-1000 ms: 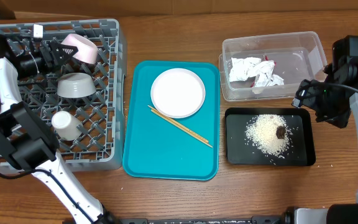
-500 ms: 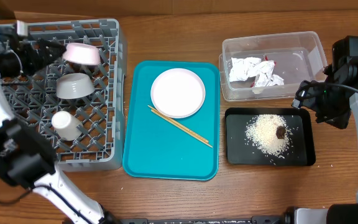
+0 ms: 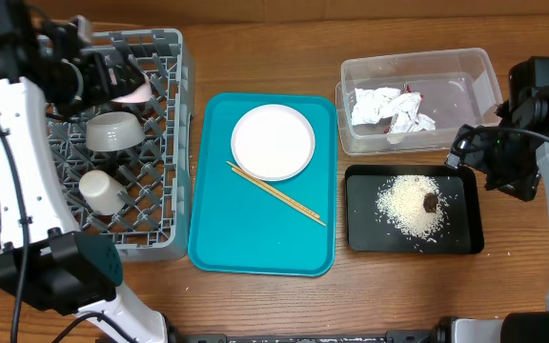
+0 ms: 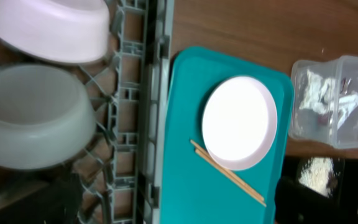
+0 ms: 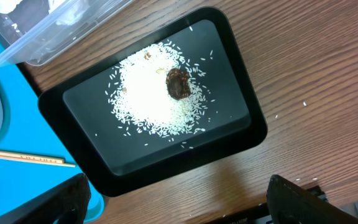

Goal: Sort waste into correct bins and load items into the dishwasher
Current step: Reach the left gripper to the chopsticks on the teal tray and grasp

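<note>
Left pincer (image 3: 120, 78) hovers above rack (image 3: 175, 143); chopsticks (image 3: 274, 192) lie diagonally.

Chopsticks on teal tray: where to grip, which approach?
Grip the chopsticks past mid-length, away from the plate, from straight above, pinching across the pair. They lie flat, together, diagonal on the teal tray; the other end skirts the plate rim.

- A robot lab bench staged as a kitchen clean-up station: a bare wooden surface (image 3: 255, 48) with a robot arm at either side.
- Under the left hand (image 3: 122, 81): a grey dish rack (image 3: 184, 143) holding a grey bowl (image 3: 115, 131).
- Just ahead of the right hand (image 5: 176, 186): a black tray (image 5: 241, 118) of rice (image 5: 148, 106).
</note>
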Action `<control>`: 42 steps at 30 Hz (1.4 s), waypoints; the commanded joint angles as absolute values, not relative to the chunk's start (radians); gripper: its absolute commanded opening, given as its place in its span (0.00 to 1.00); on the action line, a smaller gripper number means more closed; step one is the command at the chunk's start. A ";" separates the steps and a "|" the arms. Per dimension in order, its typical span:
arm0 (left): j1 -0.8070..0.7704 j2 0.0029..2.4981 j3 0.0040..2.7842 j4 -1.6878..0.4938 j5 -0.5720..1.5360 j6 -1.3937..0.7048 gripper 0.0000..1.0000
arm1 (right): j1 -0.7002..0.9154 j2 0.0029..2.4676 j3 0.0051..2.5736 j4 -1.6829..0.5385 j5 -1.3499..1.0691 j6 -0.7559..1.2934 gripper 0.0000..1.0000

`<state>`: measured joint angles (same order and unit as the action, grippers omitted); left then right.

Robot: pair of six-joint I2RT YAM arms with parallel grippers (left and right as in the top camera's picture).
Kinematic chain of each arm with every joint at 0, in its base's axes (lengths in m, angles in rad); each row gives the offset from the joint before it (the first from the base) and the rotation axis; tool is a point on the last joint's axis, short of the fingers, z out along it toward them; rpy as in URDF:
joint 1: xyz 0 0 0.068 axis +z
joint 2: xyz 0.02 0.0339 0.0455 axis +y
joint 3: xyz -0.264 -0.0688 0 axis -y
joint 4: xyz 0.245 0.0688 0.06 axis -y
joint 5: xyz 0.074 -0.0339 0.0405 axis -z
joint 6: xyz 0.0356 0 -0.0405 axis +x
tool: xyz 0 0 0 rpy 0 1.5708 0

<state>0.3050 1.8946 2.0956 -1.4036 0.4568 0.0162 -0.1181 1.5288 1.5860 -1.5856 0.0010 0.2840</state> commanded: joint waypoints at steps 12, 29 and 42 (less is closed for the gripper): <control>-0.004 1.833 2.074 -1.690 0.157 -0.302 1.00 | -0.120 1.517 1.610 -1.600 0.030 0.284 1.00; -0.499 1.659 1.504 -1.262 0.022 -0.784 1.00 | -0.120 1.517 1.610 -1.604 0.029 0.284 1.00; -0.571 1.944 1.369 -0.996 0.052 -0.878 1.00 | -0.120 1.518 1.610 -1.604 0.028 0.284 1.00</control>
<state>-0.5682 1.8622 1.3804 -1.0092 0.0456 -0.8394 -0.1181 1.5288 1.5864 -1.6077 0.0158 0.2836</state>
